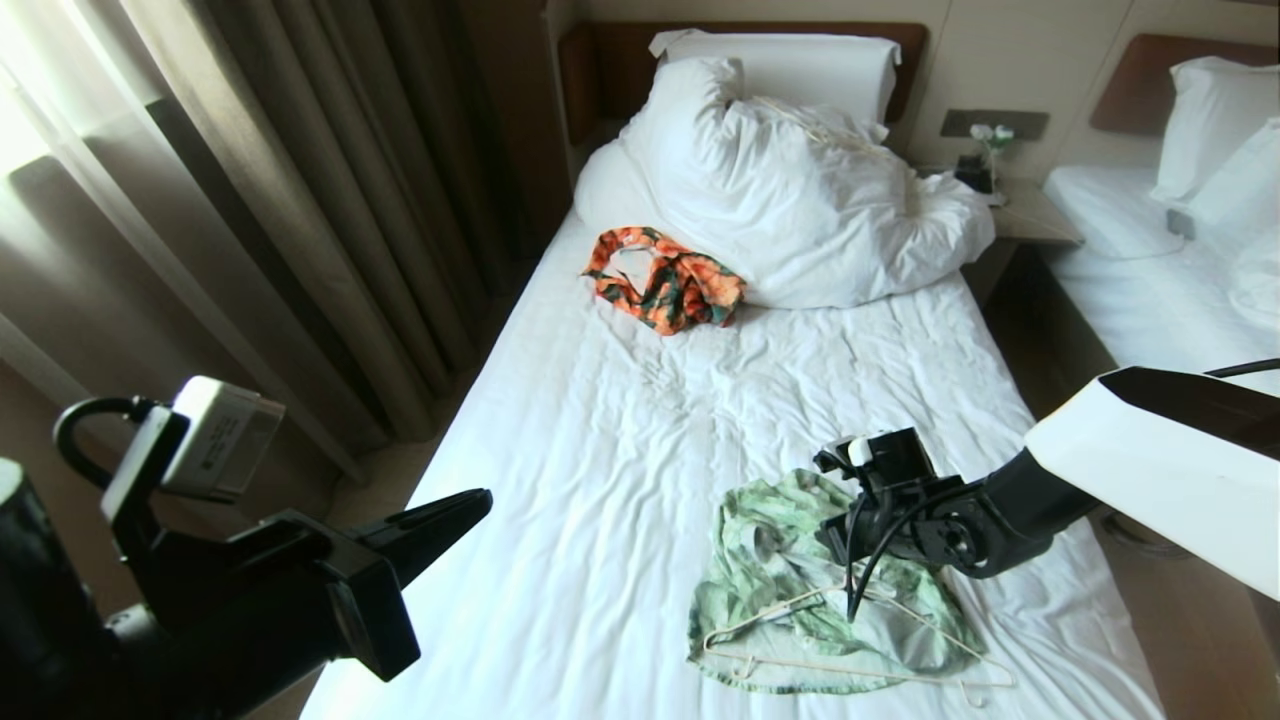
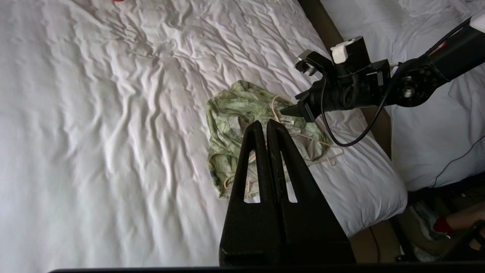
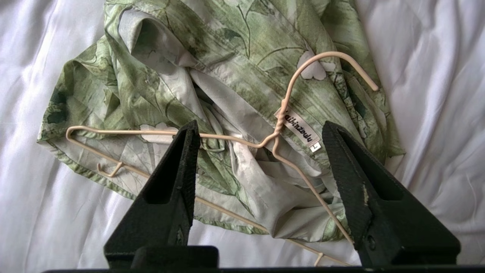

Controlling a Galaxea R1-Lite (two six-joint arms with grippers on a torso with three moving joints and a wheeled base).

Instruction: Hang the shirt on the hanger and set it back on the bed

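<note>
The right gripper (image 3: 261, 129) fills the lower part of the frame, its two black ridged fingers (image 3: 172, 182) spread wide apart with nothing between them. Beyond them, across the upper and middle frame, lies a crumpled pale green shirt with dark leaf print (image 3: 212, 76) on a wrinkled white bed sheet (image 3: 435, 94). A thin cream wire hanger (image 3: 280, 125) rests on the shirt, hook toward the upper right, beside a white neck label (image 3: 301, 131). Both hanger arms lie on top of the fabric.
</note>
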